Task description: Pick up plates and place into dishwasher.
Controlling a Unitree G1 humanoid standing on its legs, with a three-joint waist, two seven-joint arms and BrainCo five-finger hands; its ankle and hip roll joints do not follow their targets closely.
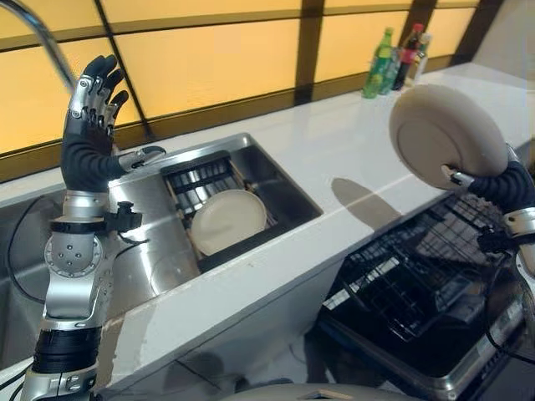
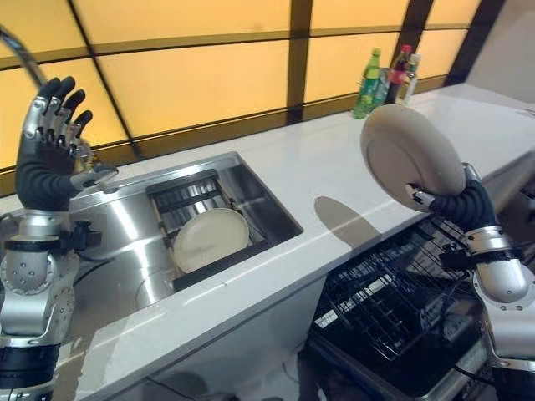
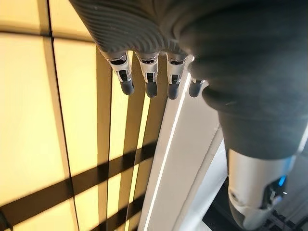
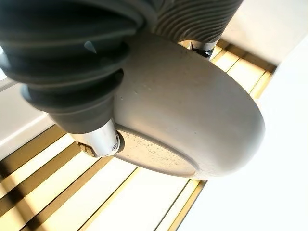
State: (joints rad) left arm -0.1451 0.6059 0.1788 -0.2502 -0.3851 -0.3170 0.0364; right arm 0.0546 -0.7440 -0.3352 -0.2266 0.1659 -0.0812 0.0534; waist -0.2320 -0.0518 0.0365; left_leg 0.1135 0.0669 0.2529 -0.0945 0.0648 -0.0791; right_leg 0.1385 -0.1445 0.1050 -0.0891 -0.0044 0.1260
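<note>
Nearest, low at the right: open dishwasher (image 2: 393, 326) with its black wire rack (image 1: 418, 267) pulled out below the edge of the white surface (image 1: 351, 159). Above that rack, right hand (image 2: 451, 205) raised, thumb and fingers clamped on the rim of a beige plate (image 2: 410, 154), held on edge and tilted, underside facing the camera; seen from the right wrist view as the plate (image 4: 192, 125) pinched between thumb and fingers at its edge. At the left, left hand (image 1: 92, 104) lifted upright over the sink, fingers (image 3: 150, 77) straight and spread, holding nothing. Farther in, stainless sink (image 1: 134, 217) sunk into the surface, with a dark dish rack (image 1: 205, 180) in its right part. Second beige plate (image 1: 227, 221) lying in that rack, leaning slightly, well apart from both hands. Curved faucet (image 1: 50, 46) rising behind the left hand. Farthest back, on the surface by the amber-paned wall (image 1: 209, 58), a cluster of bottles (image 1: 393, 58): one green, one dark with a red cap, one pale, standing close together.
</note>
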